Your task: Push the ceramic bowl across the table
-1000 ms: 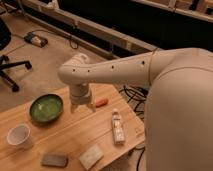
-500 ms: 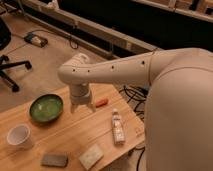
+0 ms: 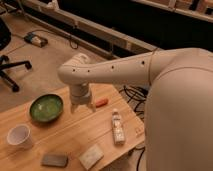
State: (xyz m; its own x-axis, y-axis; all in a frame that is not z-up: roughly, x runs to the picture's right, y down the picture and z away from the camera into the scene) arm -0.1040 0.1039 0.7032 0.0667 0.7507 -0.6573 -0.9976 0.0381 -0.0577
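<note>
The ceramic bowl (image 3: 46, 108) is round and shallow, glossy green inside with a dark rim. It sits on the light wooden table (image 3: 60, 140) near its far left edge. My gripper (image 3: 82, 106) hangs from the white arm just to the right of the bowl, well above the tabletop, with a small gap between it and the bowl's rim. It holds nothing that I can see.
A small white cup (image 3: 19, 136) stands front left. A dark flat object (image 3: 54, 160) and a pale block (image 3: 91, 155) lie near the front edge. A small bottle (image 3: 117, 127) lies to the right and an orange object (image 3: 101, 103) just behind the gripper. An office chair (image 3: 7, 60) stands at far left.
</note>
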